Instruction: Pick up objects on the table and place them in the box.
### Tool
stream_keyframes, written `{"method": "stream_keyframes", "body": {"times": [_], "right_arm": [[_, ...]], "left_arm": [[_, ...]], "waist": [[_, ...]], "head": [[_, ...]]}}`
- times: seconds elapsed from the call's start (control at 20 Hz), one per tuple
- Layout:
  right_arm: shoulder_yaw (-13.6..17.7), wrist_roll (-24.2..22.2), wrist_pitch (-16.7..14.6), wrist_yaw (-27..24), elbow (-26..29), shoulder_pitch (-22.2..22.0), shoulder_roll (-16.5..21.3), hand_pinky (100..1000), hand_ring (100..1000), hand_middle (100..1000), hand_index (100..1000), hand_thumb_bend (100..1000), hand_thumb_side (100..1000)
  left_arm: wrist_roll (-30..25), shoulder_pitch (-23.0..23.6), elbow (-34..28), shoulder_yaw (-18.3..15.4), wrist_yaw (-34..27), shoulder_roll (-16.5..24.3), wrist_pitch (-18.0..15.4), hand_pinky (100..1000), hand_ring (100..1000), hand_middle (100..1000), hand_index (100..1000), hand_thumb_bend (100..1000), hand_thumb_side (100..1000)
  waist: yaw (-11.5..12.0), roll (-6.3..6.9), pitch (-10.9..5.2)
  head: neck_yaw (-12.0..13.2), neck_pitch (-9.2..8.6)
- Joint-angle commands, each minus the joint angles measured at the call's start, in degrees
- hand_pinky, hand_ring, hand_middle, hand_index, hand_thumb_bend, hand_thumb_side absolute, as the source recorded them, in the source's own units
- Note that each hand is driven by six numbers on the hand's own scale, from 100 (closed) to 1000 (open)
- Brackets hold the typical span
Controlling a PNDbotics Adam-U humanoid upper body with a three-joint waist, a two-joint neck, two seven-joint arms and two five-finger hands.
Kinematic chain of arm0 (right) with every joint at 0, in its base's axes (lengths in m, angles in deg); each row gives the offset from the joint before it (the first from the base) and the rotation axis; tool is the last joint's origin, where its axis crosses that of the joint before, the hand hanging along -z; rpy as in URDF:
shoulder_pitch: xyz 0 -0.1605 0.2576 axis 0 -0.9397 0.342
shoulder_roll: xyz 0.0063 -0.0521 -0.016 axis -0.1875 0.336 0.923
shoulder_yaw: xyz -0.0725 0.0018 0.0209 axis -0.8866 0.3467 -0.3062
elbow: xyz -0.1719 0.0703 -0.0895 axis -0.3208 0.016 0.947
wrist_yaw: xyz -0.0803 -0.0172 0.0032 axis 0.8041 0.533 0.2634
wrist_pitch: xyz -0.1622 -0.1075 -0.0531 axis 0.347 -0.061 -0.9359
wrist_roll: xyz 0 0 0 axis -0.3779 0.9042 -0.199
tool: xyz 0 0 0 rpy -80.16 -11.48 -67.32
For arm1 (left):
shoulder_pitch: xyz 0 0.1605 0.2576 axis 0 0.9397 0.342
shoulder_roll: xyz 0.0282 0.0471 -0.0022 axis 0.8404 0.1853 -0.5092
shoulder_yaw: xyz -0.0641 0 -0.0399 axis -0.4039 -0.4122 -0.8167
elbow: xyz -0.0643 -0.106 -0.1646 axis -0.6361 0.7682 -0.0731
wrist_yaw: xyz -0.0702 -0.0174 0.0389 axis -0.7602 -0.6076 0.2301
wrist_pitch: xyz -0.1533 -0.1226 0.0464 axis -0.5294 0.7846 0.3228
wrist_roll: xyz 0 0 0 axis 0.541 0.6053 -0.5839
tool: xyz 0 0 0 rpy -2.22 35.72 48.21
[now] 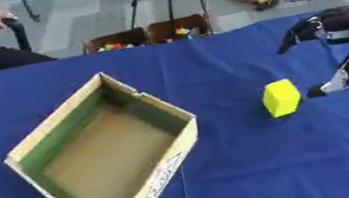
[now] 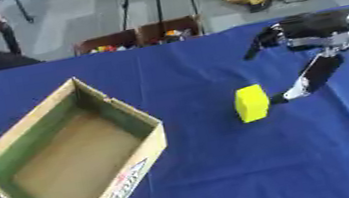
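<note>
I'm at the reach-in step, nothing picked up yet. Yellow block (image 1: 281, 98) stands on the blue counter (image 1: 253, 174), well to the right of the cardboard box (image 1: 140, 108), which sits open and empty w/ its green-lined walls showing. My right robot hand (image 2: 314, 39) hangs just right of the block and a bit above it, fingers spread apart and holding nothing; one finger (image 2: 306, 83) points down w/ its tip near the block's right side, not touching as far as I can tell. Left robot hand isn't in either view.

Next, I reckon: bring the right robot hand over so thumb and fingers straddle the block, close on it, lift clear, then carry it left across the counter to the box and drop it in. Box's near wall stands tall, so I'd need height before crossing it.
</note>
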Motion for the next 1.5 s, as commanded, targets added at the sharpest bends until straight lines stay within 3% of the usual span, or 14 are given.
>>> {"method": "stream_keyframes", "body": {"times": [0.05, 0.4, 1.1, 1.35, 1.5], "right_arm": [[0.2, -1.4, 0.0, 0.2, -0.8, 1.7, 0.3, 854, 861, 721, 861, 533, 494], [-0.4, -3.6, 0.4, 2.0, -4.1, 3.8, -2.5, 854, 860, 728, 866, 532, 477], [-0.2, -2.6, -0.9, 10.0, -11.2, 4.8, -6.0, 852, 857, 736, 862, 526, 434], [-0.1, -2.2, -1.3, 10.4, -11.4, 4.6, -6.2, 845, 846, 703, 842, 525, 433], [0.5, -0.6, -1.1, 9.4, -9.5, 2.0, -4.8, 828, 828, 654, 814, 515, 421]], "left_arm": [[-0.2, -0.7, -1.0, 0.0, 0.1, 0.6, 0.1, 754, 740, 882, 969, 100, 1000], [-0.4, -0.8, -1.0, 0.2, 0.0, 0.4, 0.2, 754, 741, 883, 969, 100, 1000], [-1.0, -1.1, -1.0, 0.2, 0.6, -0.4, 0.3, 756, 742, 884, 969, 100, 1000], [-1.2, -1.2, -1.0, 0.2, 0.8, -0.6, 0.3, 757, 742, 885, 969, 100, 1000], [-1.2, -1.3, -1.0, 0.2, 0.9, -0.6, 0.4, 757, 742, 884, 970, 100, 1000]], "waist": [[0.2, -0.84, -0.09], [0.5, -0.75, 0.06], [1.2, -0.58, 1.24], [1.1, -0.63, 1.45], [1.2, -0.74, 1.57]], "head": [[-0.3, -0.69], [-0.9, -0.81], [-1.7, -1.11], [-1.6, -0.96], [-1.6, -1.22]]}}
